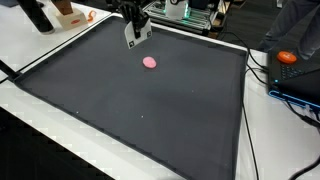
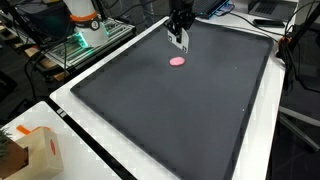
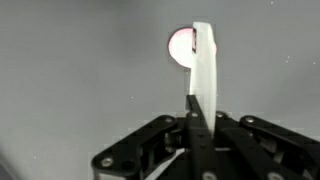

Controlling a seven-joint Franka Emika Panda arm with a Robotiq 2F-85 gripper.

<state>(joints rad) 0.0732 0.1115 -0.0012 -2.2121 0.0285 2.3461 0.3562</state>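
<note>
Tool (image 3: 196, 120) is clamped down on a thin white strip (image 3: 203, 60) that sticks straight out past the fingertips. It hangs over the far end of the dark mat (image 1: 150, 115) on the desk (image 1: 40, 120). 1 small pink disc (image 1: 150, 62) lies flat on the mat near the strip's tip.

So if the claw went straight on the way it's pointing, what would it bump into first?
Probably the black mat, just beside the pink disc. The white strip held in the claw sticks out ahead of it, so the strip would touch first. Depth is hard to judge.
</note>
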